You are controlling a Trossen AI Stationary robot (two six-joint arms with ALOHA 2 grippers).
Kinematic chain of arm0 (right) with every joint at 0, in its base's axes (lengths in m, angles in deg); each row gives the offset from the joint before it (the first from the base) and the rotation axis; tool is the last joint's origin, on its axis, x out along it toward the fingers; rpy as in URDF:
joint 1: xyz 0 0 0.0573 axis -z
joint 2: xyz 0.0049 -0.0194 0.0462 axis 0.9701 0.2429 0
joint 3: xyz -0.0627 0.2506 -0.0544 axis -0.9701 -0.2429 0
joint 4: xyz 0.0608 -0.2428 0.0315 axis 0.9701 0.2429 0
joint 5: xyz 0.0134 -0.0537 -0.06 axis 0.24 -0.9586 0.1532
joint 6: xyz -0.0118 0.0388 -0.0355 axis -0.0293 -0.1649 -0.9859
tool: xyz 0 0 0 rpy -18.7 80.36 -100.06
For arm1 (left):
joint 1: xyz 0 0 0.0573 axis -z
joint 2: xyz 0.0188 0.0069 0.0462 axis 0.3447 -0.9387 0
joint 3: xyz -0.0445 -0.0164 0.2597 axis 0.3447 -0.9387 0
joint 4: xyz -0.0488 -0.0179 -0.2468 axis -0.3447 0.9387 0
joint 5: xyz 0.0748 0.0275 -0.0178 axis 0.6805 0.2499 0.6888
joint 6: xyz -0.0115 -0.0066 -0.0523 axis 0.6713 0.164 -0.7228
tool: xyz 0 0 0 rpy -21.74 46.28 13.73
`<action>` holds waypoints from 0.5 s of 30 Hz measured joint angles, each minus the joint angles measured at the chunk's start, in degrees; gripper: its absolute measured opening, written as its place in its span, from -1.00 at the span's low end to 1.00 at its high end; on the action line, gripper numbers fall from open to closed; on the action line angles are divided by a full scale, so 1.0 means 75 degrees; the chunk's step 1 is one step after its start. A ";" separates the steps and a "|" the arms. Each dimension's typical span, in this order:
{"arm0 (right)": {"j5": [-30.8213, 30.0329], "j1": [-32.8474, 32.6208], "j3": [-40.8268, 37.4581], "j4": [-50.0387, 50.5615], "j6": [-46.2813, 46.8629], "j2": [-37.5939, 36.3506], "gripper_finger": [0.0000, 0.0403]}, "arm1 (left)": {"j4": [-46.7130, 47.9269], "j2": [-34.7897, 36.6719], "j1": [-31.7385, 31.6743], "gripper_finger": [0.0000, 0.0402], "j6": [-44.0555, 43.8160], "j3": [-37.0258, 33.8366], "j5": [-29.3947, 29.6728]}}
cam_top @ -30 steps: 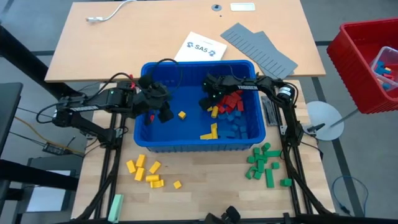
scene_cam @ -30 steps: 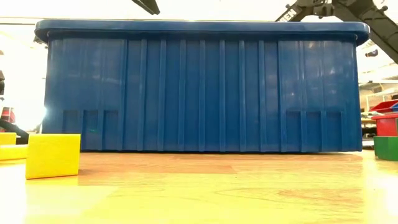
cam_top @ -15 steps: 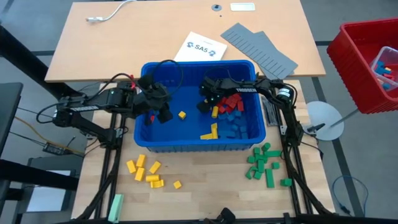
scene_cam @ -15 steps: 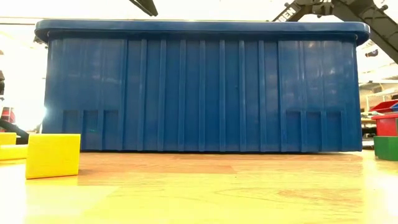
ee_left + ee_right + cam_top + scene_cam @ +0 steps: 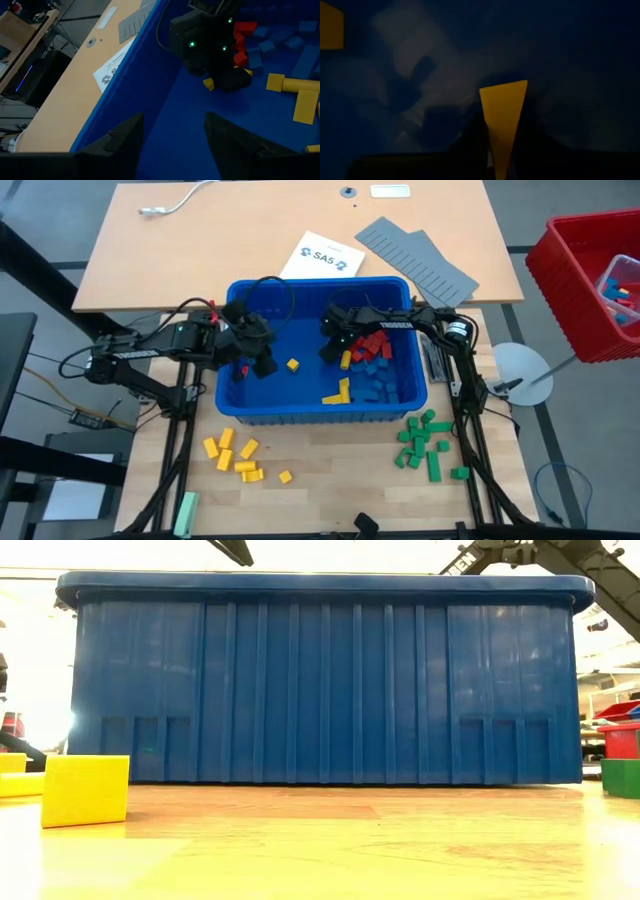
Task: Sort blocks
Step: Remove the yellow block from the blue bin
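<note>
Yellow block (image 5: 502, 117) sits pinched between our right gripper (image 5: 340, 352) fingers, down inside the blue bin (image 5: 232, 395), at the edge of the red/blue heap (image 5: 375, 355). Wrist view shows the fingers closed narrow on it, block standing up between them.

Step in hand, as we read it: grab of one yellow brick from the mixed lot, not yet lifted clear. Next move calls for a straight lift over the bin wall, then carry to the yellow pile (image 5: 235, 458) on the table, front left of the bin. That pile is on the left arm's side, so it's a long reach across or a handoff.

Left gripper (image 5: 262, 360) hangs high over the bin, near its left wall, fingers (image 5: 120, 140) spread wide, nothing in them. It sits between us and the yellow pile, so watch the crossing.

Still in the bin: loose yellow block (image 5: 292, 364), an L of yellow bricks (image 5: 340, 393), blues (image 5: 380, 388) and reds. Green pile (image 5: 425, 442) lies sorted front right.

Around: grey ridged panels (image 5: 415, 258) and a printed sheet (image 5: 320, 256) behind the bin, red crate (image 5: 560, 270) off to the right, pale green bar (image 5: 186, 512) at the front left edge. None of these is in the way.
</note>
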 joint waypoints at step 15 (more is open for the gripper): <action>0.0159 -0.1638 0.0009 -0.0069 -0.0847 -0.3232 -0.76 | 0.0500 0.0316 0.0000 0.09 -0.0237 0.0009 0.0144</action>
